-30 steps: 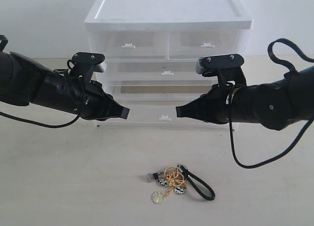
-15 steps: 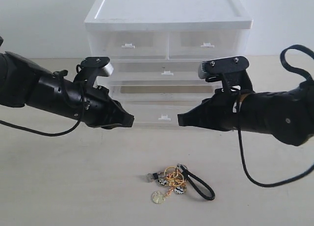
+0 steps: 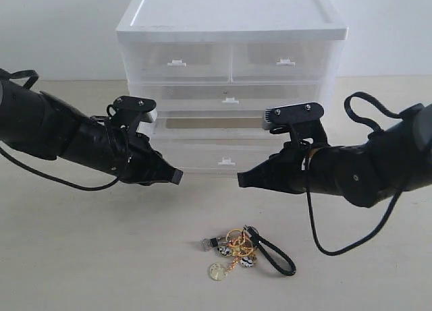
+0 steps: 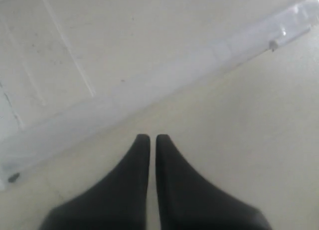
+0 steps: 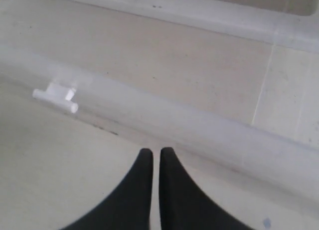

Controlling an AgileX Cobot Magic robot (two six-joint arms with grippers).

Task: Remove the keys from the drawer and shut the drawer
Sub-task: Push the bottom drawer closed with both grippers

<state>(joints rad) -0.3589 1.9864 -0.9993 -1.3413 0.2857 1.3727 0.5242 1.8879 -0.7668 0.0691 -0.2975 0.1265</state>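
Drawer of translucent white plastic [image 3: 196, 157], full-width and lowest in the white plastic cabinet [image 3: 229, 27], stands pulled out. Its front panel lies just beyond both fingertip pairs, with its long axis running from one pair across to the other. Both the left fingers [image 3: 170, 174] and the right fingers [image 3: 247, 178] are pressed together and empty; contact with the panel cannot be confirmed. The small white tab handle [image 3: 227, 162] sits between the pairs, nearer the right fingers. Judgement: closing calls for a push on the panel toward the cabinet. The keys [image 3: 236, 245], gold rings on a black cord loop, lie on the pale counter [image 3: 101, 257], on the side of the fingers opposite the drawer and out of its travel.
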